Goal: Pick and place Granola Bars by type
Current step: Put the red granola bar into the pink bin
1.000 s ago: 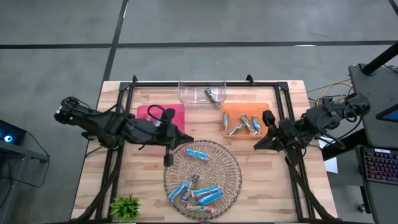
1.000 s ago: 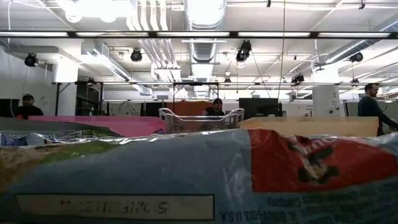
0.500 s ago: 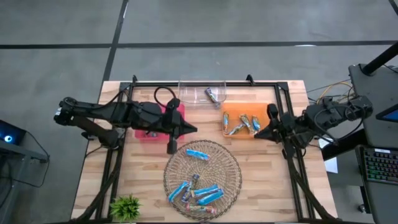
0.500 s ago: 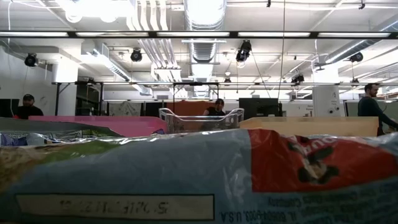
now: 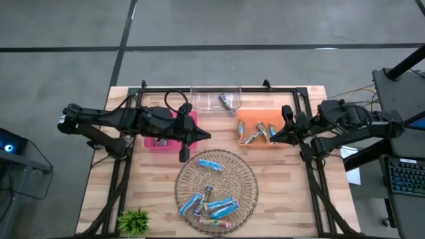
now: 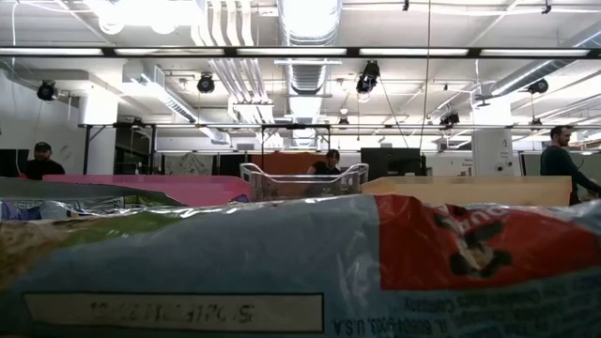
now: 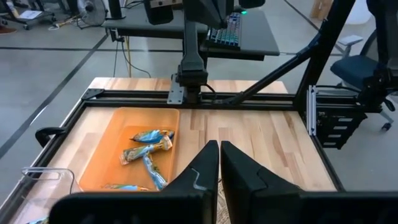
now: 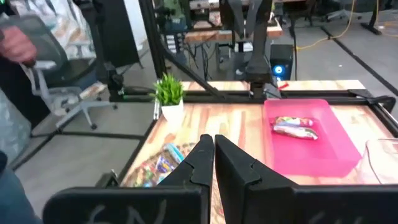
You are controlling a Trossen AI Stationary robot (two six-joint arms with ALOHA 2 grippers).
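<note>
both grippers are closed and empty: left gripper (image 5: 204,137) beside the pink tray (image 5: 154,141), right gripper (image 5: 273,137) over the orange tray (image 5: 244,121), probably because each just sorted granola bars (image 5: 211,207).

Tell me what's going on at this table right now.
Two robot arms are sorting granola bars from a wire basket into trays. Neither holds a bar: the left gripper is shut beside the pink tray, which has bars in it, and the right gripper is shut at the orange tray, which holds several. One bar lies in the clear tray. Many bars remain in the basket.
</note>
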